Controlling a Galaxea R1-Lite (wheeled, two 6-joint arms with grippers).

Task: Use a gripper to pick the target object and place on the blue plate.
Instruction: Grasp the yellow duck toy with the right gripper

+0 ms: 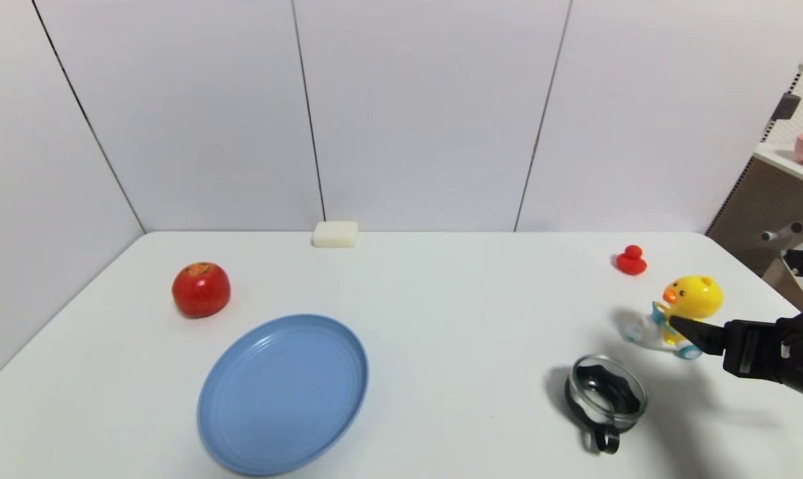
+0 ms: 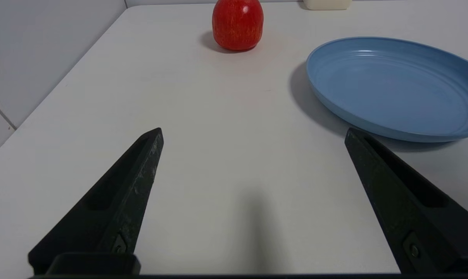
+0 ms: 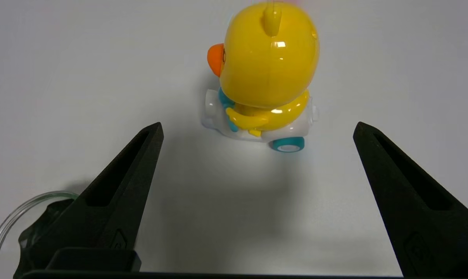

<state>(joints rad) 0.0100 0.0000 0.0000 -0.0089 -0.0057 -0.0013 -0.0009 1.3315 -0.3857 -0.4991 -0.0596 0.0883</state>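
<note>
From the head view, the right gripper [image 1: 682, 326] is reaching in just beside the duck toy [image 1: 687, 307], which is standing well to the right of the blue plate [image 1: 283, 394]. In the left wrist view, the left gripper [image 2: 253, 137] is hanging spread wide near the plate. In the right wrist view, the fingers [image 3: 133, 162] are standing apart, not touching the duck. It looks light, hard and glossy, likely slippery; gripping the round body's sides seems safest.

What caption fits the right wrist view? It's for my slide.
Open right hand lined up on the yellow duck toy, not yet grasping it.
</note>
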